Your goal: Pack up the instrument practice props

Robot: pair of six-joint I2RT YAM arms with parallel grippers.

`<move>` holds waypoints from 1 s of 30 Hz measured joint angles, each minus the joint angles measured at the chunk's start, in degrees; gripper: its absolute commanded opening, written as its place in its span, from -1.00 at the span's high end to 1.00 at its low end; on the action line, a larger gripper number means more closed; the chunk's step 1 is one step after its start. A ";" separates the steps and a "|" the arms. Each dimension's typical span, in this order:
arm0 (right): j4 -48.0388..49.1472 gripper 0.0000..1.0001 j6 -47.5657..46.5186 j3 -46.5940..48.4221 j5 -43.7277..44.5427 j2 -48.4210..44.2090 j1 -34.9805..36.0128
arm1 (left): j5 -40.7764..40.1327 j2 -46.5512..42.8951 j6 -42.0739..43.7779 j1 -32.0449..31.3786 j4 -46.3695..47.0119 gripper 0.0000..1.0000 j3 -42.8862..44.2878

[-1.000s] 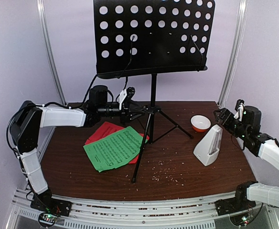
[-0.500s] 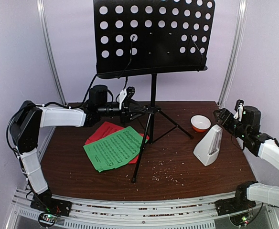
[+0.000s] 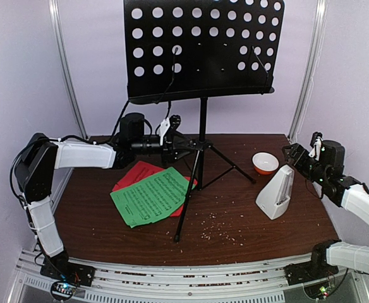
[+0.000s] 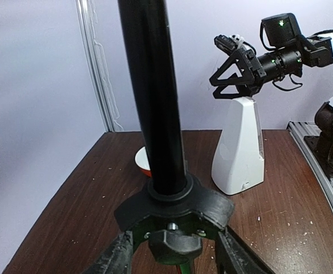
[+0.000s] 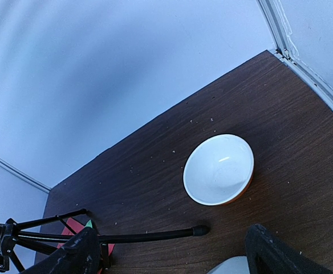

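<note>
Black stand [image 3: 203, 47]: left gripper [image 3: 186, 144] spread open around its hub [image 4: 175, 208]; right of it, right gripper [image 3: 292, 156] gapes empty above metronome [image 3: 276, 192].

music stand [image 3: 203, 47]: matt black metal | table [image 3: 248, 221]: dark wood | metronome [image 3: 275, 192]: glossy plastic

Light was even and diffuse, with pale walls bright. Shadows on the dark brown wooden tabletop [image 3: 248, 214] were faint. Close up, the black metal pole of the music stand [image 4: 152, 97] was slightly soft. The right wrist view bent at its edges. A small glint showed inside the orange-and-white bowl [image 5: 218, 169], and the right fingers [image 5: 75, 256] were blurred.
</note>
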 measured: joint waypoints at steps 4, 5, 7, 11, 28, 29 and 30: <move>0.00 -0.81 0.00 0.00 0.00 0.00 0.00 | -0.04 0.02 -0.48 -0.04 0.26 0.16 0.00; 0.00 -0.81 0.00 0.00 0.00 0.00 0.00 | -0.20 0.02 -0.66 -0.04 0.46 0.21 0.00; 0.00 -0.81 -0.02 0.00 0.00 0.00 0.00 | -0.50 0.02 -1.07 -0.04 1.01 0.26 0.00; 0.00 -0.81 0.00 -0.02 0.00 0.00 0.00 | -0.52 0.02 -2.29 -0.07 1.68 0.39 0.00; 1.22 -0.80 0.50 -0.79 -0.02 0.00 0.00 | -0.04 -0.44 -31.76 -0.13 -1.40 0.67 0.87; 1.42 -0.80 0.72 -0.81 -0.02 0.00 0.00 | -0.02 -0.50 -34.58 -0.13 -1.66 0.68 0.96; 1.64 -0.80 0.87 -0.81 -0.02 -0.02 0.00 | 0.24 -0.50 -37.31 -0.13 -1.68 0.69 1.01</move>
